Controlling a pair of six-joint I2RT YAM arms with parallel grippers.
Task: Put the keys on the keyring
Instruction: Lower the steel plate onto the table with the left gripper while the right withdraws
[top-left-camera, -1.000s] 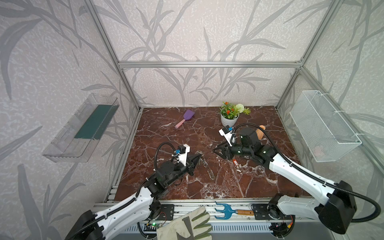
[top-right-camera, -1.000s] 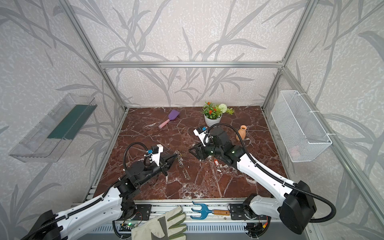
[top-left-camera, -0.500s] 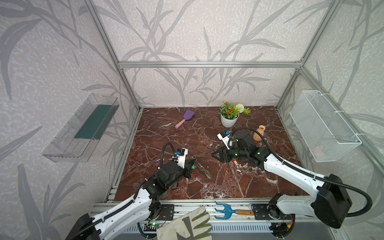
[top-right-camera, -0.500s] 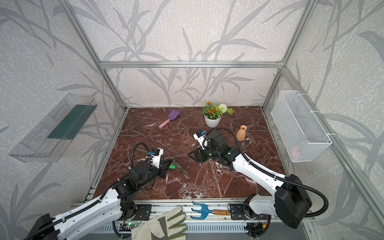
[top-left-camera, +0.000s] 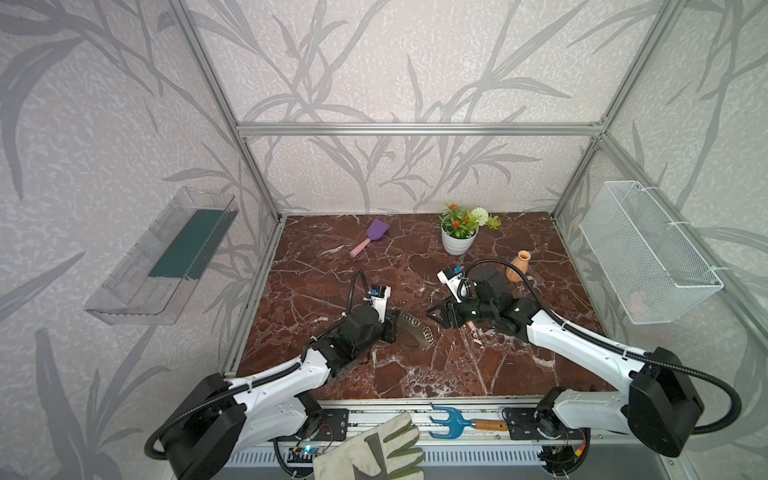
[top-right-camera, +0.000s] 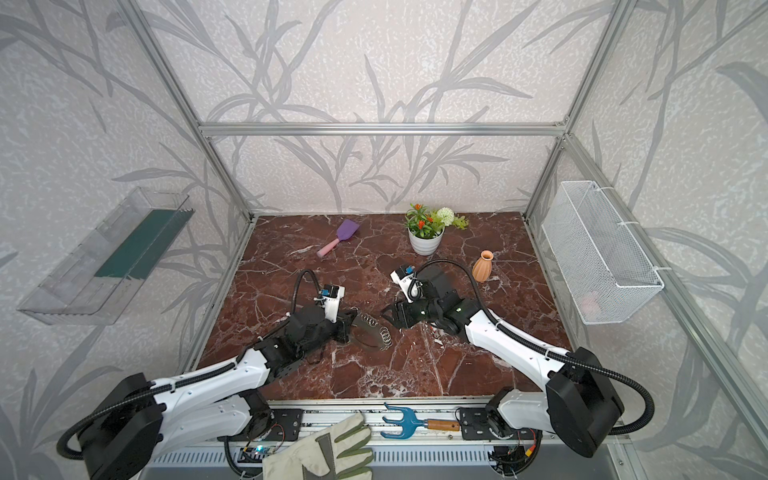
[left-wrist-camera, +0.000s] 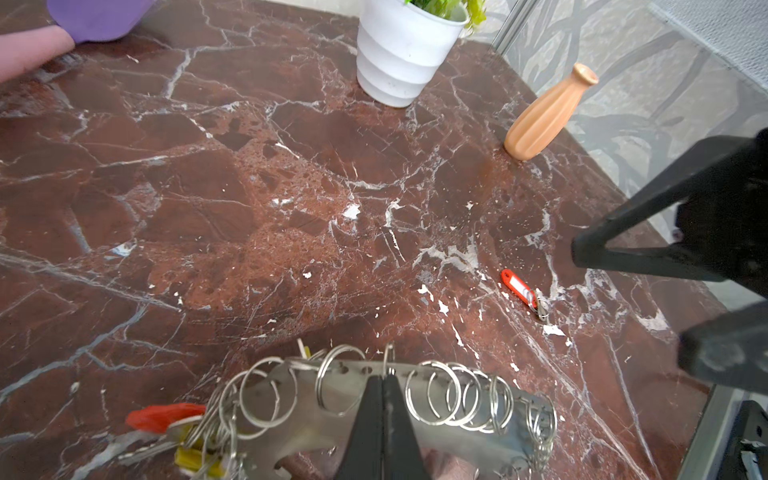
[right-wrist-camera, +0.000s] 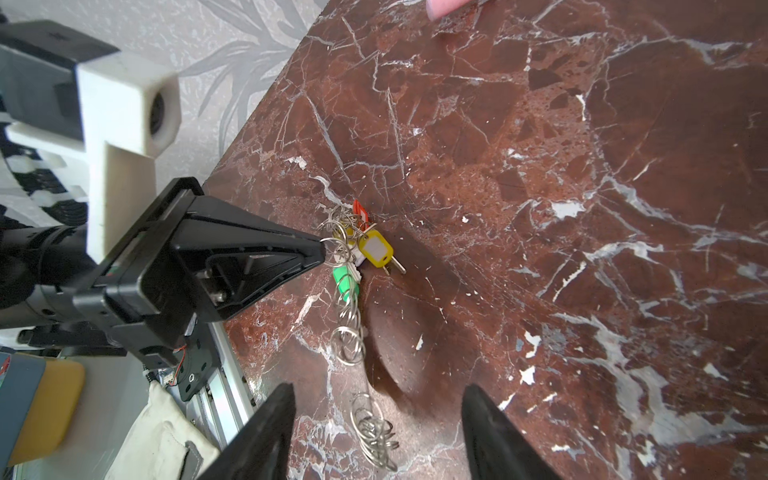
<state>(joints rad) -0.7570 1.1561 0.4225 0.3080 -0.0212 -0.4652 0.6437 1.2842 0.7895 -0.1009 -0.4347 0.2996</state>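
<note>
Left gripper (left-wrist-camera: 382, 386): clamped tight on keyring (left-wrist-camera: 307, 424), mid-table | Right gripper (right-wrist-camera: 378, 392): jaws apart, empty | Red key (top-left-camera: 471, 326): 1 loose on table, 3 o'clock of keyring in a top view | Advice: steady the keyring; pinch the key's tag, leaving its loop free.

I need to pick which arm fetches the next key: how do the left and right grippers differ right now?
The left gripper is shut on the grey band of the keyring; the right gripper stands open and holds nothing. The loose red key lies on the marble table close beside the right gripper, farther from the left gripper. Shared: both sit low over that table near its middle, tips facing each other.
</note>
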